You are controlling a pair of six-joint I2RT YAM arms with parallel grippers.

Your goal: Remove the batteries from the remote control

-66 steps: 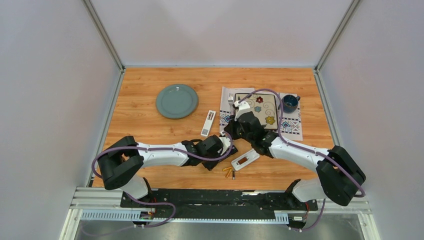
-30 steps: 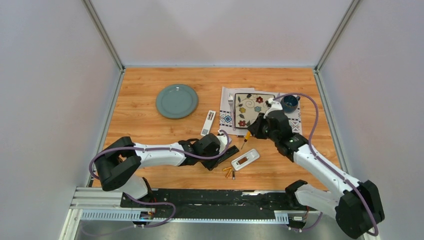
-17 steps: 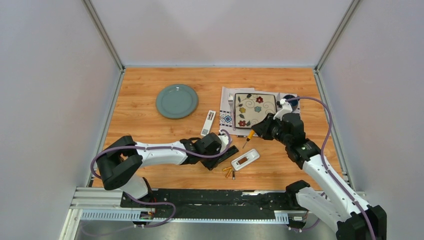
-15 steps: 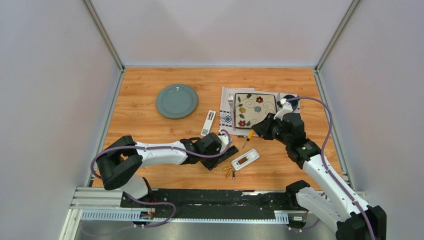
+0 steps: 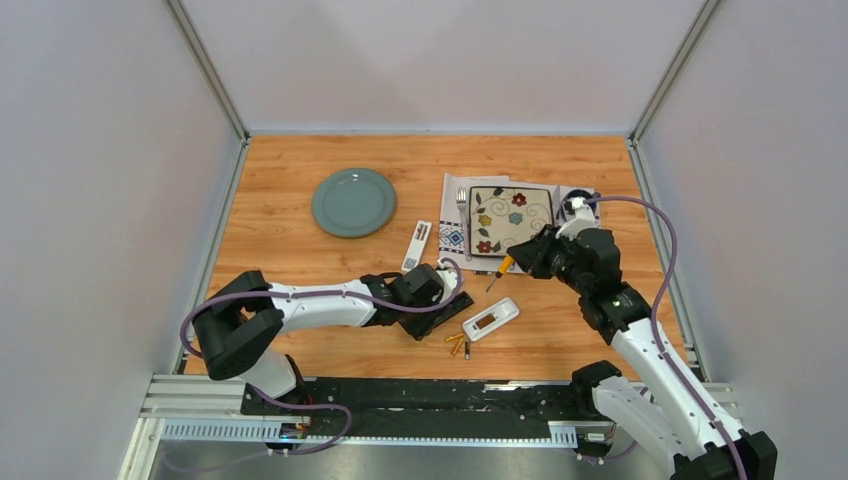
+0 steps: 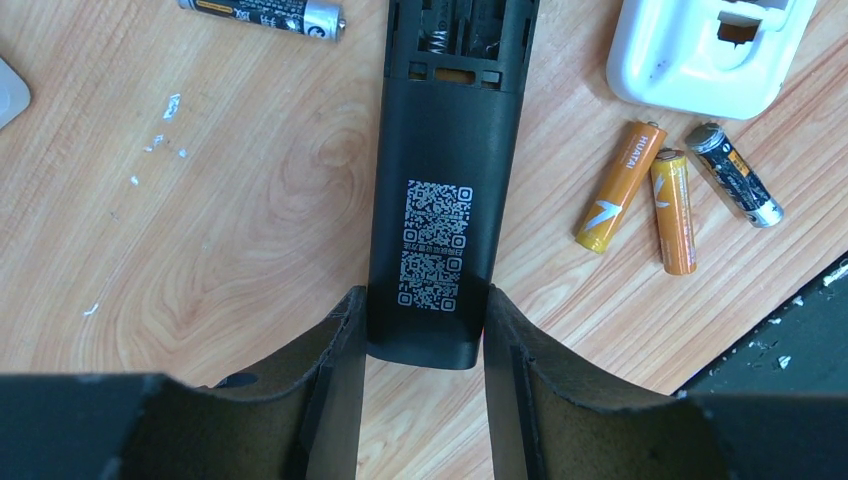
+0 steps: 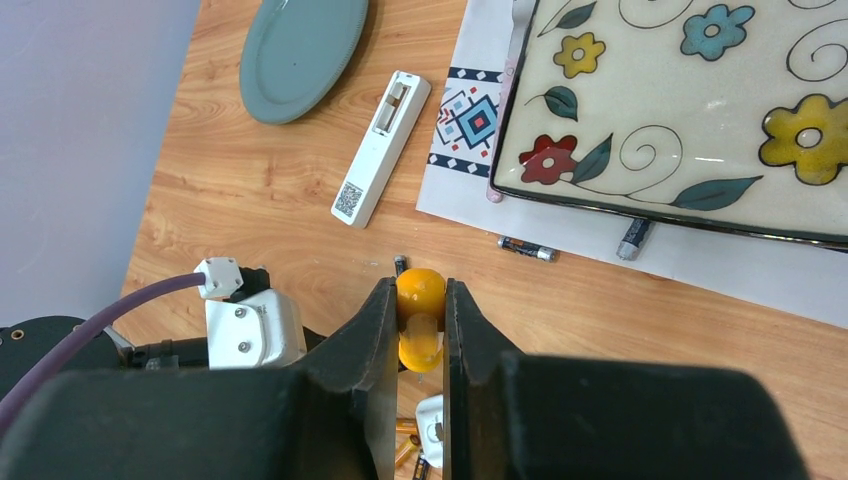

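Two arms (image 5: pixel 320 305) bent inward, left gripper (image 6: pixel 424 312) gripping remote (image 6: pixel 441 150), right gripper (image 7: pixel 420 297) pinching screwdriver (image 7: pixel 419 348)

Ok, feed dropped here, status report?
Left gripper shut on black remote. Right gripper shut on screwdriver. Four batteries out beside remote. White remote close by.

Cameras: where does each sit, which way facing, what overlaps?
Top external: fixed above and behind the bases, looking down on the table; left arm and right arm show whole.
Left wrist: on that wrist, looking down along the left gripper clamped on the black remote, batteries beside; its fingers show.
Right wrist: on that wrist, looking down past the right gripper, shut on the screwdriver, at the floral plate and white remote; fingers and left arm show.
Shared: top and left wrist, black remote; top and right wrist, white remote.
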